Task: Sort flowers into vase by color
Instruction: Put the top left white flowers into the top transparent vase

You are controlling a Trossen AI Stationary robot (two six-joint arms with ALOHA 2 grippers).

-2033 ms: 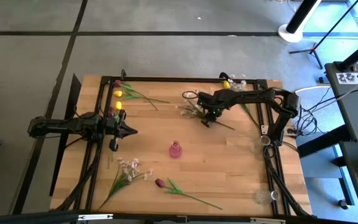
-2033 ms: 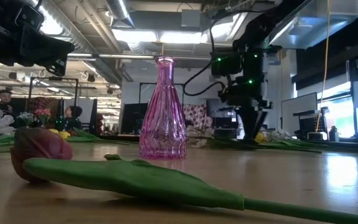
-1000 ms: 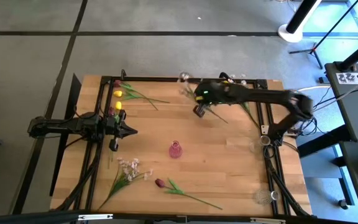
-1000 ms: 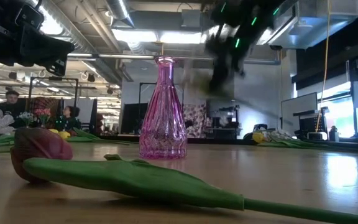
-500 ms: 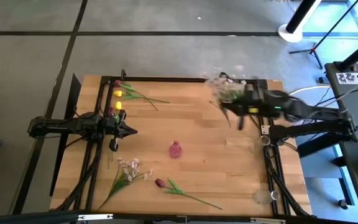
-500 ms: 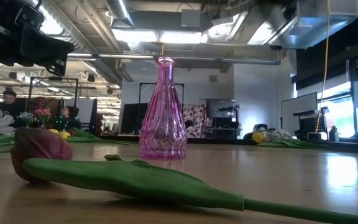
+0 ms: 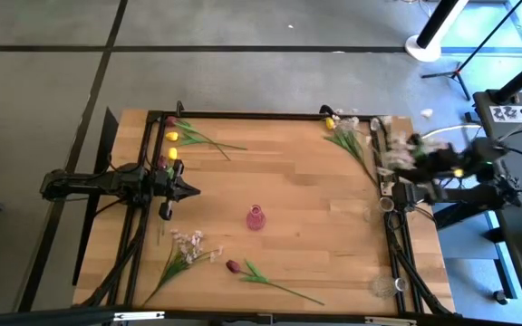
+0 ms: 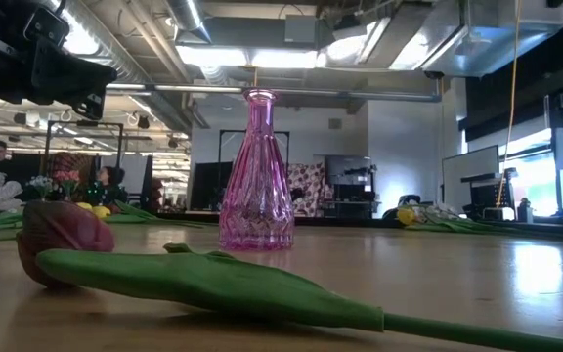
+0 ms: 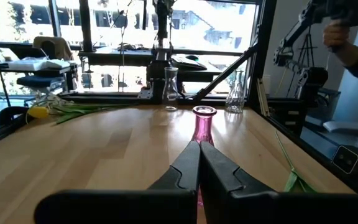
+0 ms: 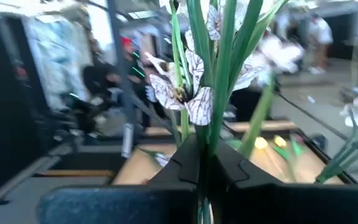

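The right gripper (image 10: 199, 163) is clamped on the green stems of a white-pink blossom spray (image 10: 191, 93), which stands up straight out of its closed fingers (image 10: 180, 163). Seen from above, this gripper (image 7: 397, 156) is blurred and sits at the table's right edge, over the black frame rail (image 7: 381, 154), with the blossoms (image 7: 381, 136) pale around it. Just beside it on the wood lie a yellow tulip (image 7: 330, 122) and a loose spray with long green stems (image 7: 352, 148). Near it along the same edge stand clear glass vases (image 7: 385, 205).

The left gripper (image 9: 199, 163) has its fingers (image 9: 185, 171) pressed together on nothing. It hovers over the table's left side (image 7: 181, 189), pointing toward the pink glass vase (image 9: 203, 124), which stands upright and apart from it in the middle of the wooden table (image 7: 306, 208). Beside this gripper, toward the far left corner, lie two yellow tulips (image 7: 172, 136) and a dark red one (image 7: 170, 120). On its other side, toward the near edge, lie another white-pink spray (image 7: 188, 244) and a maroon tulip (image 8: 62, 230) with a broad green leaf (image 8: 233, 284).
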